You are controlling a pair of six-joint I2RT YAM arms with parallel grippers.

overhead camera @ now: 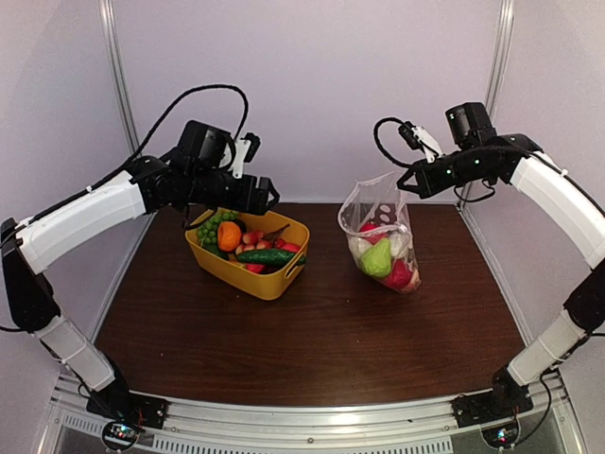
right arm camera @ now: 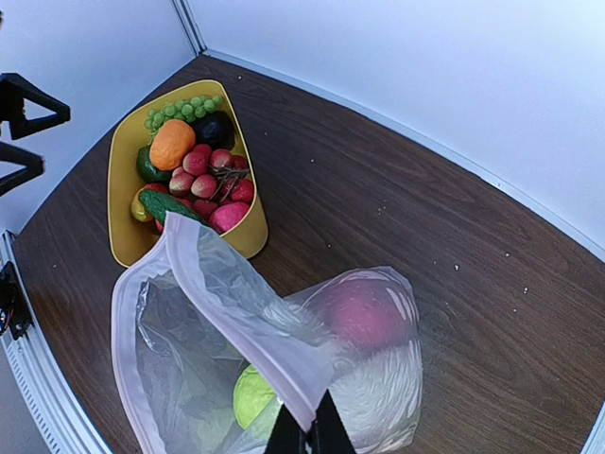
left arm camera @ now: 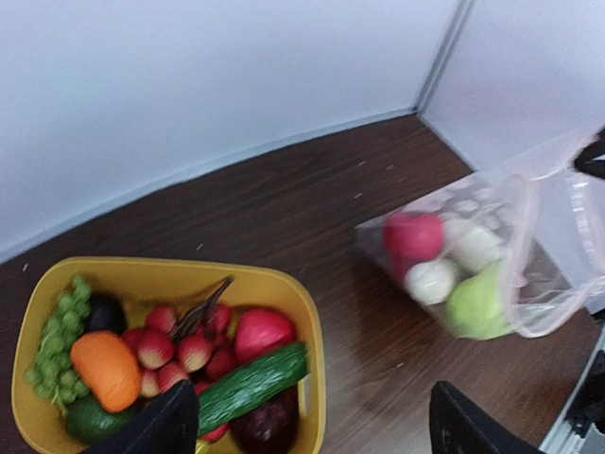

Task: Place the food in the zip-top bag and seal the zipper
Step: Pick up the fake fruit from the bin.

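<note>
Two sets: right jaws pinched on bag [right arm camera: 180, 378] mouth edge, holding it open, bottom on surface [overhead camera: 331, 331]; left jaws spread above tub [overhead camera: 227, 265]. Loading step, some food bagged. Next: grasp orange [left arm camera: 250, 383], carry to mouth.

Top view looks down; 2 wrist views share the tub [left arm camera: 151, 270]

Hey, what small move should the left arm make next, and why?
Probably lower the open left gripper onto the orange lying on top in the yellow tub: the right gripper holds the zip-top bag up by its mouth, and the tub holds more food.
</note>
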